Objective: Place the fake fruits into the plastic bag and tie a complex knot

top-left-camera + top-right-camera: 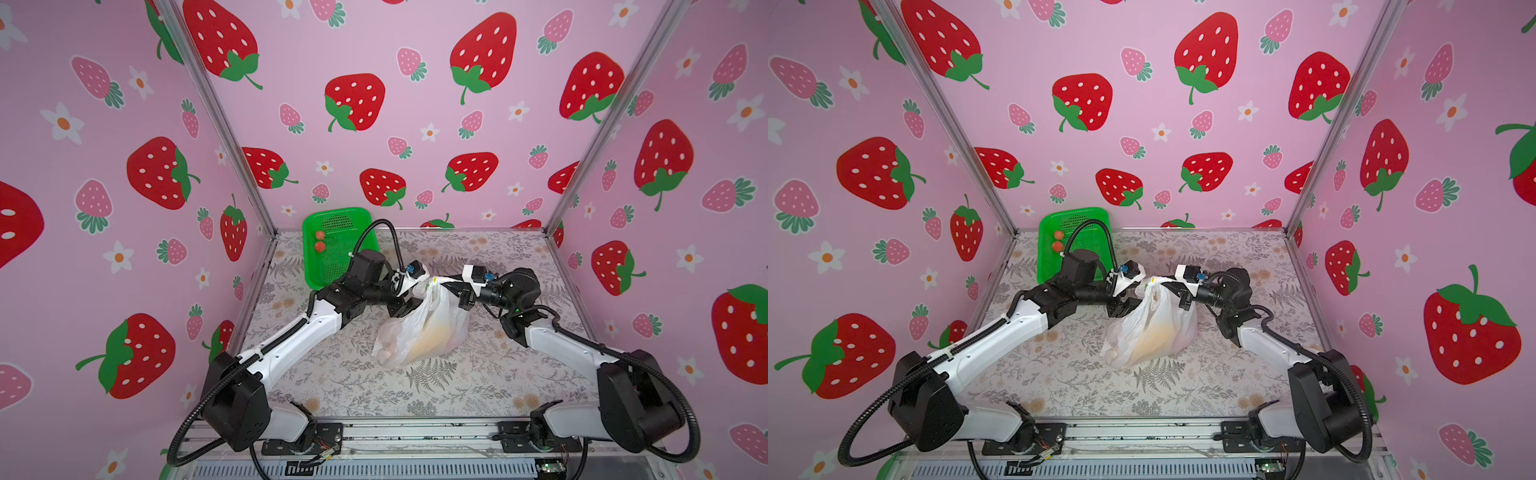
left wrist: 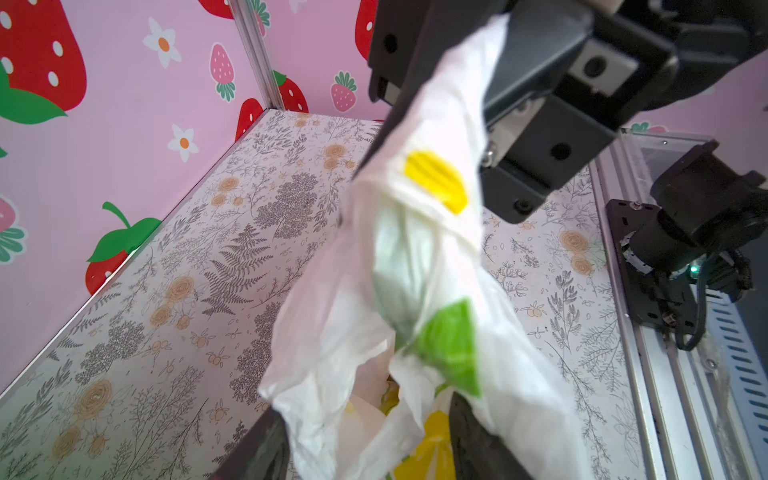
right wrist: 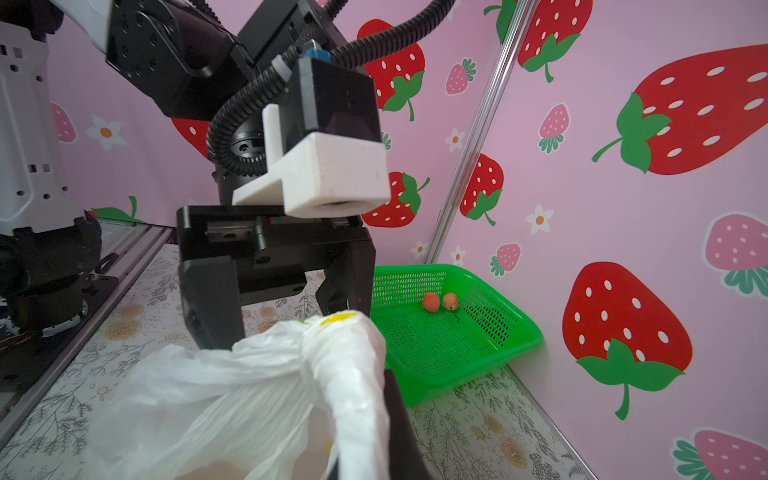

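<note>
The plastic bag [image 1: 419, 332] hangs in the middle of the table, and its bottom rests on the mat. My right gripper [image 1: 446, 284] is shut on the bag's twisted handle [image 3: 353, 374] and holds the top up. The neck below it is gathered into a wrapped bunch [image 2: 415, 216]; I cannot tell whether that is a tied knot. My left gripper [image 1: 409, 305] stands open at the bag's left side, with loose film between its fingers [image 2: 266, 440]. Orange-yellow fake fruits [image 1: 432, 336] show through the film. Two small red round fruits [image 3: 431, 302] lie in the basket.
A green perforated basket [image 1: 332, 266] stands at the back left, against the wall and just behind my left arm. Strawberry-print walls close off three sides. An aluminium rail [image 1: 415, 432] with both arm bases runs along the front edge.
</note>
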`<control>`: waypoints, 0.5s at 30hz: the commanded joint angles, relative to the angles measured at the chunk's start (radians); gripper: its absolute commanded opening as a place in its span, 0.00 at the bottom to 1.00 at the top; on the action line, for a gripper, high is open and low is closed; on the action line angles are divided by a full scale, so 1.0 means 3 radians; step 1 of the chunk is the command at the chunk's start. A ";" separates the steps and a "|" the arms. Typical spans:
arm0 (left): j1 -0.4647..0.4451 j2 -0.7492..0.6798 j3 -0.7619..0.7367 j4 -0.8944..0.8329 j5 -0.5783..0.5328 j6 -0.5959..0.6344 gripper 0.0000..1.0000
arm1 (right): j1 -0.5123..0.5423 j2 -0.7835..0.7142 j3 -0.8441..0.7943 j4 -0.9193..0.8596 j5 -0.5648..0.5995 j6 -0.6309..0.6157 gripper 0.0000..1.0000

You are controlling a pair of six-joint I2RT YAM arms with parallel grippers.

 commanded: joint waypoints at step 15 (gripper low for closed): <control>-0.0237 0.0159 -0.0425 0.1251 0.0073 -0.0748 0.60 | -0.0006 -0.0036 0.0031 0.1041 -0.0295 0.0842 0.00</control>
